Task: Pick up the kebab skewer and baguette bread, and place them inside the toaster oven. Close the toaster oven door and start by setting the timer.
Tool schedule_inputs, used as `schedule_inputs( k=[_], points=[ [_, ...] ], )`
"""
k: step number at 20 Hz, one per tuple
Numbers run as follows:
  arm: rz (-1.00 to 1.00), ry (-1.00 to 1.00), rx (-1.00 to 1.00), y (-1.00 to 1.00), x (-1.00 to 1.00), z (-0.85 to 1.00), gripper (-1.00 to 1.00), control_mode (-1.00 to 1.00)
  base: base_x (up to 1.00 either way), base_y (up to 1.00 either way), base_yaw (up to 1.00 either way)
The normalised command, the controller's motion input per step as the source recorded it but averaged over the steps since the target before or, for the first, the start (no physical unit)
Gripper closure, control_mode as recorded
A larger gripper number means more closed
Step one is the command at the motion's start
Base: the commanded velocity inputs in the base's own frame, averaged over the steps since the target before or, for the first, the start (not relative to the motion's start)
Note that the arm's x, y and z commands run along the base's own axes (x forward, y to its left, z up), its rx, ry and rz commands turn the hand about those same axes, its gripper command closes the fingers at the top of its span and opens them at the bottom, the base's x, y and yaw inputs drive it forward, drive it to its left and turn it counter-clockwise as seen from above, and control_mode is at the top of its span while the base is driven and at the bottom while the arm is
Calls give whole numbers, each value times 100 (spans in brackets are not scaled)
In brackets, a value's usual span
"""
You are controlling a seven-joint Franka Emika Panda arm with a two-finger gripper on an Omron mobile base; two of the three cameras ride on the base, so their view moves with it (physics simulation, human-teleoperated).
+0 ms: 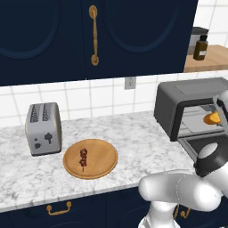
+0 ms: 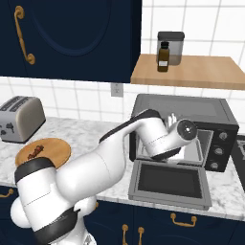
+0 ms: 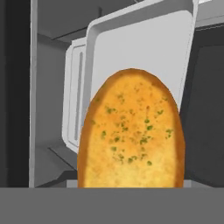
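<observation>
The baguette bread [image 3: 131, 131], golden with green flecks, stands close in front of the hand camera and hides the fingertips. It shows as an orange lump [image 1: 212, 118] inside the open toaster oven [image 1: 191, 95], where my gripper [image 1: 218, 115] is shut on it above the light grey tray [image 3: 144, 57]. The toaster oven door [image 2: 167, 181] lies dropped open and flat in front of the oven [image 2: 191, 107]. The kebab skewer [image 1: 83, 158], with its dark red chunks, lies on a round wooden plate [image 1: 100, 162] to the left; it also appears as a small skewer [image 2: 36, 151] in the right base view.
A silver two-slot toaster [image 1: 43, 129] stands left of the wooden plate [image 2: 52, 148]. A brown bottle [image 2: 163, 57] and a grey canister [image 2: 171, 45] sit on the wooden shelf above the oven. The oven's knobs [image 2: 220, 143] are on its right front. Dark cabinets hang overhead.
</observation>
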Motion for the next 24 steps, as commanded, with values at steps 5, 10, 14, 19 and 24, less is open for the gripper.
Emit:
schedule_inputs(
  k=[5,10,14,19,24],
  points=[
    [-7,-13,0,0,41,-29,100,-100,0,0,0],
    [-3,0,0,0,52,0,100,-100,0,0,0],
    [0,5,0,-9,38,0,100,-100,0,0,0],
    [0,8,0,-2,32,0,-100,-100,0,0,0],
    [0,5,0,0,13,0,-100,-100,0,0,0]
  ],
)
